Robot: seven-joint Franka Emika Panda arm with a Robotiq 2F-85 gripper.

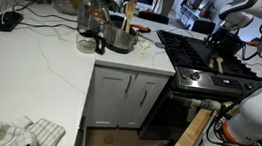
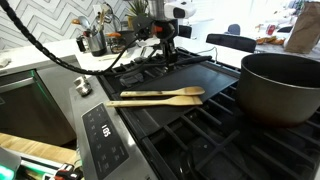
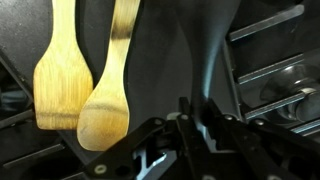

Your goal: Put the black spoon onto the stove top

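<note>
The stove top (image 2: 215, 75) lies directly beneath the end effector (image 3: 205, 110), whose fingers appear clamped on the black spoon (image 3: 205, 55) hanging below them beside two wooden spoons (image 3: 105, 115), so seemingly only lowering and letting go remain.

Count: one stove top (image 2: 215, 135). Two wooden pieces lying on it: upper wooden utensil (image 2: 165, 92), lower wooden utensil (image 2: 150, 101). One large dark pot (image 2: 280, 85). One pincer (image 2: 166, 42). One steel pot (image 1: 121, 40) on the table (image 1: 42, 62). One patterned cloth (image 1: 18, 132).
</note>
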